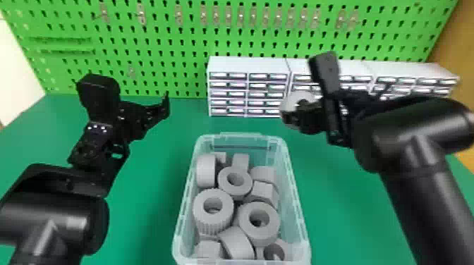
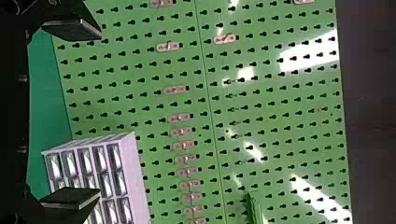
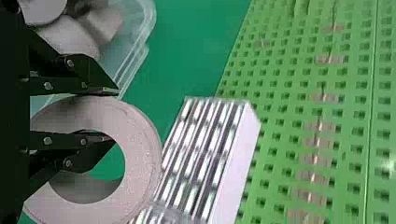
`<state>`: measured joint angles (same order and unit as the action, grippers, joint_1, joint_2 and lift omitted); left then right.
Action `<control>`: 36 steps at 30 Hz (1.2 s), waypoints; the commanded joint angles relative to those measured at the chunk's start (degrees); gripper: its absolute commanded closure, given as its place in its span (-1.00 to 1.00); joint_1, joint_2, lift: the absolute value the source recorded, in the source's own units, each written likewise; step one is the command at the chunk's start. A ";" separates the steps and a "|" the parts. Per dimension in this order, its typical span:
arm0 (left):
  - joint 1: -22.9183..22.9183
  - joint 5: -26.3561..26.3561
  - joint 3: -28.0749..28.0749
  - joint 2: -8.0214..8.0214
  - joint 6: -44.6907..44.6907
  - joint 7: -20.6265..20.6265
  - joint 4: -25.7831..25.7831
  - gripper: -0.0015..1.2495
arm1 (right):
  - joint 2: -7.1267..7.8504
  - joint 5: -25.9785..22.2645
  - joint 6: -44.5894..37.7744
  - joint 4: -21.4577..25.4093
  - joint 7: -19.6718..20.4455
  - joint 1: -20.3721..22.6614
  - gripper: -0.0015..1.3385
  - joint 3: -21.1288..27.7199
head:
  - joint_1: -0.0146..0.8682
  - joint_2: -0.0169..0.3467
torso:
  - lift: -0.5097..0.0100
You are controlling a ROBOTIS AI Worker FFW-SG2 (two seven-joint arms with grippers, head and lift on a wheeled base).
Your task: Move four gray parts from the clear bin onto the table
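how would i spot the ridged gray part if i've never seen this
On the green table stands the clear bin. Near its left wall lies the ridged gray part, hole up. Its outer side is ribbed, while the ring to its right looks smooth.

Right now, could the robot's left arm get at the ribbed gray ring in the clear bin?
Probably, yes. The left gripper is open and empty, the clear bin has no lid, and nothing covers the ribbed gray ring. The gripper would likely need to clear the bin's left wall first.
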<state>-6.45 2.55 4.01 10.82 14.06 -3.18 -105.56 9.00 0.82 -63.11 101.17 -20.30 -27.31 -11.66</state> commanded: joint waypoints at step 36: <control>-0.67 0.09 0.91 0.08 1.93 -1.30 0.00 -0.83 | -3.03 4.36 -12.83 -5.45 0.00 16.58 0.77 13.86 | 0.57 -0.72 | 0.77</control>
<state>-7.12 2.64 4.87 10.90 15.77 -4.42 -105.56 5.96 4.94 -76.07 96.84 -20.30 -11.13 2.47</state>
